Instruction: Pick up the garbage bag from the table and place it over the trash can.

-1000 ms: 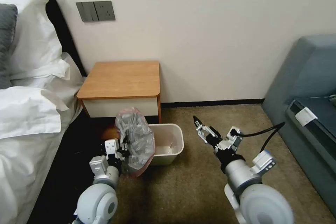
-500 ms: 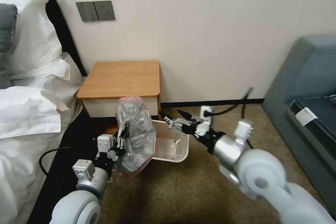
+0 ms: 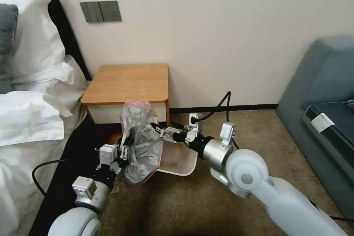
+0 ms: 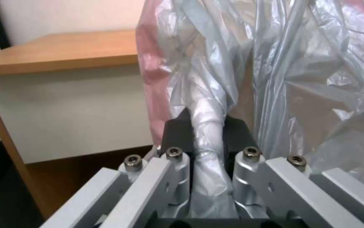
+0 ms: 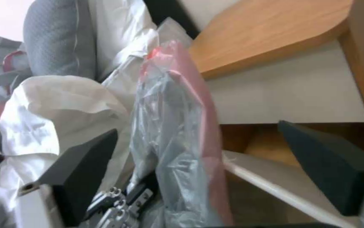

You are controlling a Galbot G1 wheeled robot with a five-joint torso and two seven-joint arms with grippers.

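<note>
Hanging upright beside the trash can (image 3: 180,160), the garbage bag (image 3: 142,143) is clamped in the left gripper (image 4: 207,133). The right gripper (image 3: 162,132), jaws apart, should catch only the opposite pink edge, before the table (image 3: 127,83).

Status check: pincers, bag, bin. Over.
Left pincer shut on garbage bag, held up beside trash can. Right pincer open at the bag's edge. Nothing blocking.
</note>
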